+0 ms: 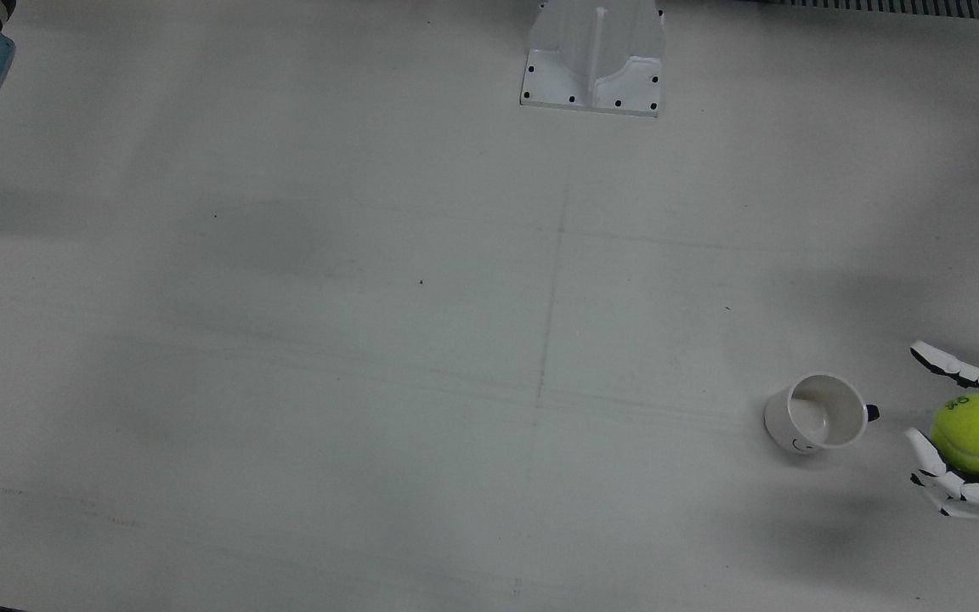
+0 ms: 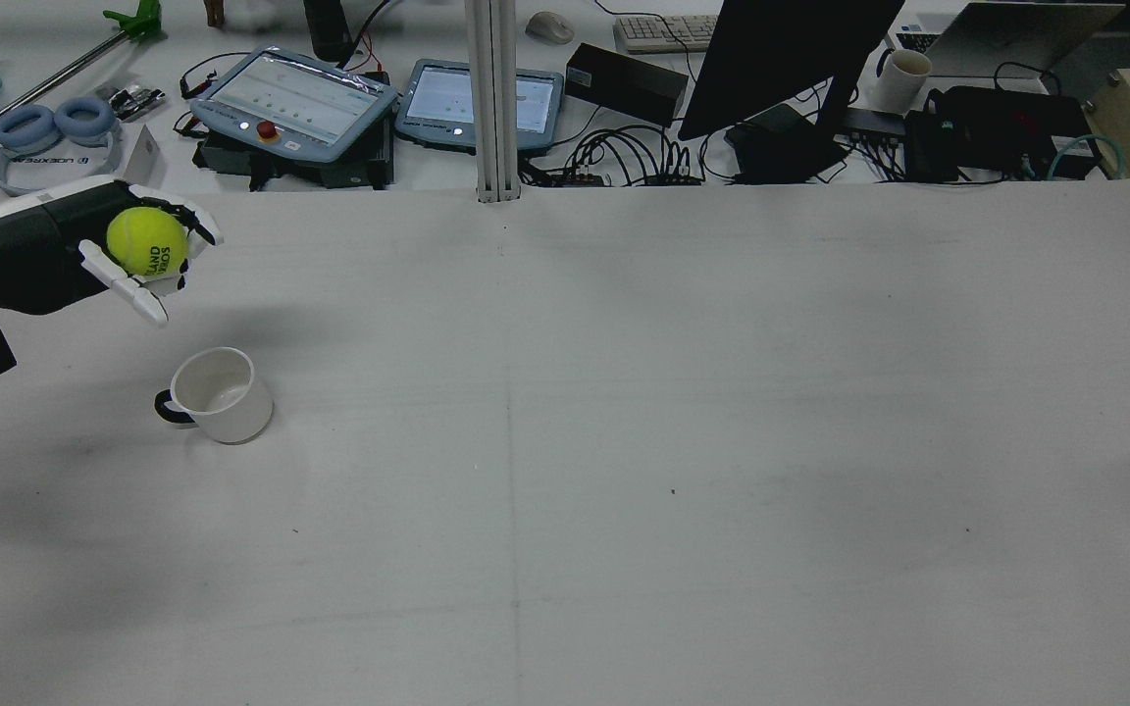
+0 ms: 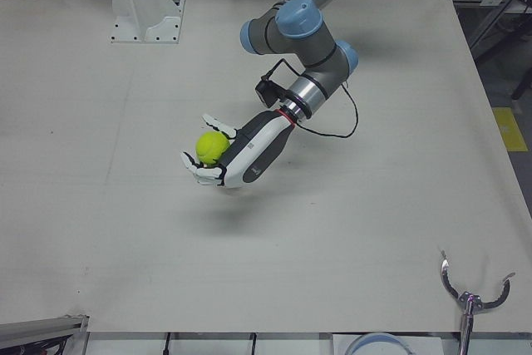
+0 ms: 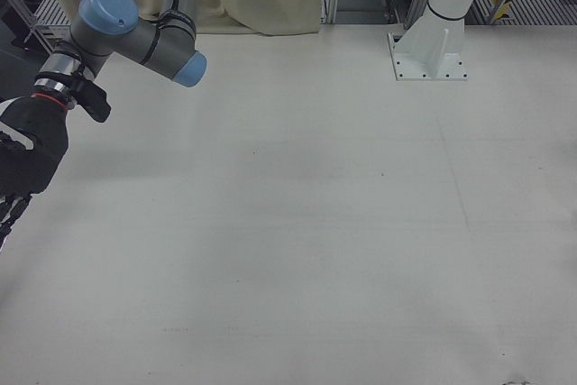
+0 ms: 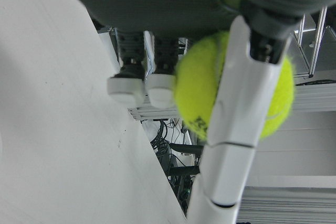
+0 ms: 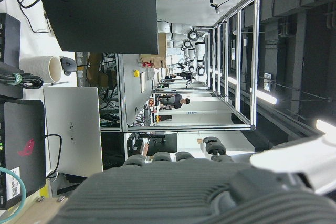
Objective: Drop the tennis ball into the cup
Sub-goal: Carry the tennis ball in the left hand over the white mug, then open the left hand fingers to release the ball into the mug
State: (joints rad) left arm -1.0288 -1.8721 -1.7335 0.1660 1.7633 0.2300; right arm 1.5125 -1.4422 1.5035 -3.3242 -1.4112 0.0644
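While the ball is aloft: carry step, release not yet due.
Left hand (image 2: pixel 84 257): fingers curled around the tennis ball (image 2: pixel 145 241), raised above the counter (image 2: pixel 624 412).
Cup (image 2: pixel 216 394): upright, mouth open, empty, near the hand but not under it.
Next move: likely shift the ball over the cup's mouth, then spread the fingers.
Right hand (image 4: pixel 25 164): at the view's edge, nothing seen in it; finger spread unclear.
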